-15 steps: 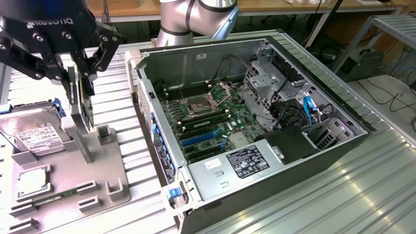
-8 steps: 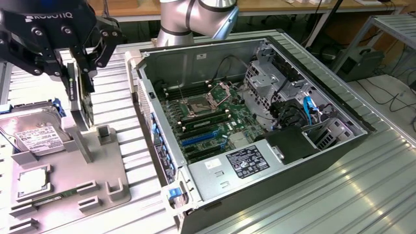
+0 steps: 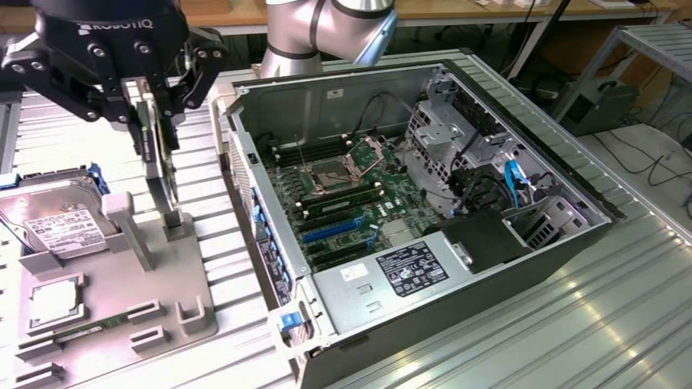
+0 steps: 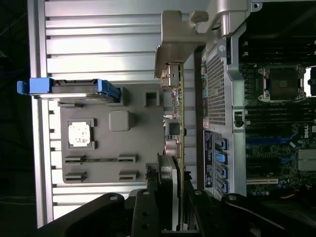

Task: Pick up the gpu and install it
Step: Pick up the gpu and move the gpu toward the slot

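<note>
Gpu (image 3: 162, 174) upright — in downward-pointing pincer (image 3: 148, 115)

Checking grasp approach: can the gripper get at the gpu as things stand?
Likely yes. The gripper sits at the top edge of the gpu, which hangs on edge above the gray fixture. The hard drive lies to the exterior view's left, the open case to its right; neither is between.

This looks like a robotics lab. A robot arm (image 3: 313, 32) carries a Robotiq-marked tool (image 3: 151, 113), clamped on the gpu (image 3: 160, 174), above a ribbed metal tabletop (image 3: 562, 324). On it are an opened computer case (image 3: 313, 105) and a grey parts fixture (image 3: 119, 284). Behind stand a wooden bench (image 3: 454, 10) and a metal rack (image 3: 654, 36), with loose cables (image 3: 649, 162) on the floor.
</note>
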You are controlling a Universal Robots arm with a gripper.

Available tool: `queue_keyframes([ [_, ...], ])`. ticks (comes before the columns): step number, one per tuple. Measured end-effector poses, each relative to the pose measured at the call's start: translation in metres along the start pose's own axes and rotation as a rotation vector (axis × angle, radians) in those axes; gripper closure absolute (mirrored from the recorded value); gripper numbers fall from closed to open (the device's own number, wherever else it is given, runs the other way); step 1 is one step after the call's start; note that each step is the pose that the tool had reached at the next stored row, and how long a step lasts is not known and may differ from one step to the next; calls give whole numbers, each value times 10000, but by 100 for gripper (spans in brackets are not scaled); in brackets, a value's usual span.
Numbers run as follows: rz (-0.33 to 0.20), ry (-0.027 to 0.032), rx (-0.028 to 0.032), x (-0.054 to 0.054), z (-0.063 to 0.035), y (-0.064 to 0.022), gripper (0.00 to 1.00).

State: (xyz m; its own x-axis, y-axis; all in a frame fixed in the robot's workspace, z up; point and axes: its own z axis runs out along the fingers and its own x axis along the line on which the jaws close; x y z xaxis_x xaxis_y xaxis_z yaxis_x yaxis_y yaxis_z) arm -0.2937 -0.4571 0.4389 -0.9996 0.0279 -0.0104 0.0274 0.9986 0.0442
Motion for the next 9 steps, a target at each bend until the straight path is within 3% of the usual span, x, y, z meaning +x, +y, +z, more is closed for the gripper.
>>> queue_keyframes([
  [9, 0, 0, 1, -198, 2, 6, 72],
])
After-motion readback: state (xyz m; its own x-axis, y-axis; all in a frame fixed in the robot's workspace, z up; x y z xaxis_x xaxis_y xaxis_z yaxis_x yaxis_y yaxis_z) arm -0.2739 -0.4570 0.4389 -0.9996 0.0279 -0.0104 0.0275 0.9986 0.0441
